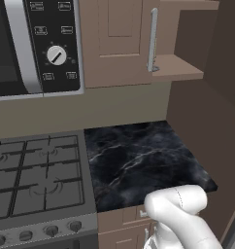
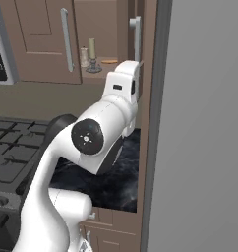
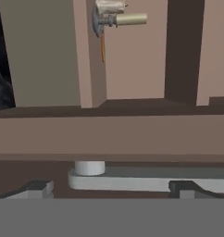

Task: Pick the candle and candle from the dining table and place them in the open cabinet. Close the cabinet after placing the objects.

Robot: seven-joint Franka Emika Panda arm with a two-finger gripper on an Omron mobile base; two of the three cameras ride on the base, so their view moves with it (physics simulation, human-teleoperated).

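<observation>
claw at the cabinet door
i see my claw [image 3: 111,187] open near the door handle [image 3: 151,178]; both candles [image 2: 92,49] stand inside the cabinet [image 2: 99,75].

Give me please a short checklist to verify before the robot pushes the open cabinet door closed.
1. Both candles inside cabinet: slim candle on dish and stub candle stand on the shelf. Ok.
2. Gripper open, holding nothing. Ok.
3. Gripper at the open door's handle: handle lies across, ahead of the fingertips. Ok.
4. Counter bare of candles. Ok.
5. Candles clear of the door's path: cannot tell.
</observation>
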